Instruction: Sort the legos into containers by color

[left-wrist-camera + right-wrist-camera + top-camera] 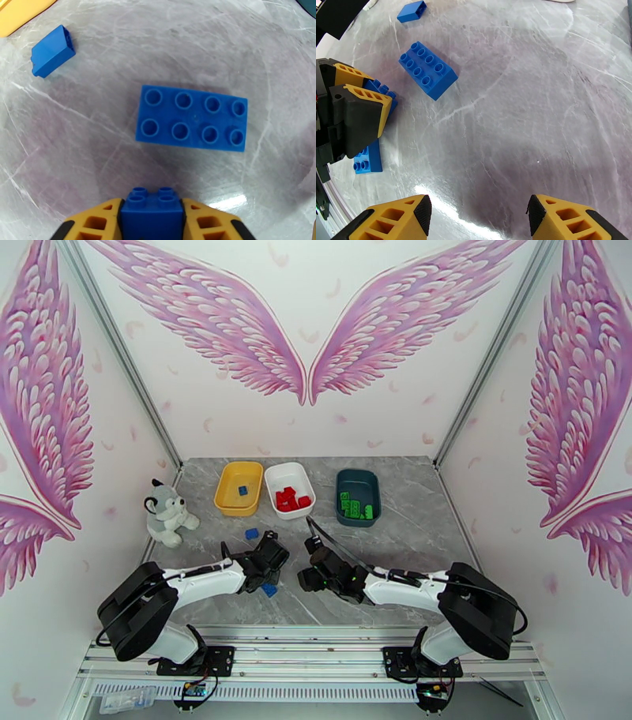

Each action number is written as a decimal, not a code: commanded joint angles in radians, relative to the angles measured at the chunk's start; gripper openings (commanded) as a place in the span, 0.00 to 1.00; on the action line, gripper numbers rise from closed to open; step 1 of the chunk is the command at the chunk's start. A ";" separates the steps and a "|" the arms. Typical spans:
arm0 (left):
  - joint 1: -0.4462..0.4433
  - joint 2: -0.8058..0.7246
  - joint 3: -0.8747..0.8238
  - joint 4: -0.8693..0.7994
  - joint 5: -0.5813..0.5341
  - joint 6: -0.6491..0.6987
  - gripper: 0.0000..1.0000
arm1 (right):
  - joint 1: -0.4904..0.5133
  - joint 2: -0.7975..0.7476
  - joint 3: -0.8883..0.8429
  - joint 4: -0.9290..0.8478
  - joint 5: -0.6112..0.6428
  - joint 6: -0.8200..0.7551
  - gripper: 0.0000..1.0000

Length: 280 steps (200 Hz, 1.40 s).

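Observation:
My left gripper [152,221] is shut on a small blue lego [152,211], held just above the table. In the right wrist view the left gripper [355,110] shows at the left with that blue lego [381,89] between its fingers. A large blue eight-stud lego [192,118] lies ahead of it, and a small blue lego [52,51] lies further off near the yellow container [225,500]. My right gripper [478,213] hangs open over bare table. The white container [272,477] holds red legos [289,499]. The teal container [375,491] holds green legos [354,508].
One blue lego [243,491] lies in the yellow container. Another blue lego [368,160] lies flat under the left gripper near the table's front edge. A plush husky [167,513] sits at the left edge. Both grippers are close together at mid-table.

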 commanded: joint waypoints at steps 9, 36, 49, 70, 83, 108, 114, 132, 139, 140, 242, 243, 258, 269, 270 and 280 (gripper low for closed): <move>-0.002 -0.065 0.031 -0.038 -0.038 -0.016 0.32 | -0.006 -0.025 -0.018 0.046 -0.020 0.002 0.72; 0.024 -0.119 0.042 -0.009 -0.048 -0.012 0.32 | -0.004 0.014 -0.005 0.170 -0.180 0.003 0.71; 0.047 -0.134 0.051 0.015 -0.051 -0.008 0.33 | -0.005 0.045 0.011 0.218 -0.238 0.013 0.71; 0.108 -0.147 0.068 0.058 -0.043 -0.001 0.33 | -0.004 0.094 0.043 0.265 -0.287 0.026 0.70; 0.151 -0.152 0.078 0.086 -0.035 0.005 0.33 | -0.005 0.111 0.057 0.289 -0.301 0.031 0.70; 0.249 -0.161 0.103 0.149 -0.021 0.012 0.33 | -0.017 0.117 0.070 0.329 -0.316 0.036 0.70; 0.274 -0.160 0.111 0.165 -0.019 0.017 0.34 | -0.021 0.113 0.070 0.334 -0.319 0.039 0.70; 0.338 -0.142 0.158 0.194 -0.029 0.032 0.35 | -0.040 0.095 0.066 0.334 -0.328 0.042 0.70; 0.361 -0.128 0.178 0.198 -0.032 0.038 0.35 | -0.048 0.085 0.061 0.331 -0.330 0.041 0.70; 0.364 -0.125 0.183 0.198 -0.032 0.039 0.35 | -0.050 0.083 0.060 0.331 -0.329 0.041 0.70; 0.530 0.171 0.562 0.162 0.011 0.113 0.67 | -0.090 -0.099 -0.041 0.206 -0.204 0.007 0.73; 0.530 0.170 0.560 0.163 0.011 0.113 0.67 | -0.090 -0.101 -0.042 0.204 -0.203 0.007 0.73; 0.514 0.152 0.539 0.164 0.003 0.119 0.70 | -0.091 -0.113 -0.047 0.189 -0.186 0.002 0.74; 0.497 0.134 0.519 0.156 -0.008 0.125 0.70 | -0.091 -0.115 -0.047 0.177 -0.175 -0.003 0.74; 0.497 0.132 0.517 0.156 -0.008 0.125 0.70 | -0.091 -0.115 -0.047 0.176 -0.175 -0.004 0.74; 0.477 0.109 0.488 0.153 -0.019 0.127 0.71 | -0.091 -0.110 -0.044 0.166 -0.163 -0.009 0.75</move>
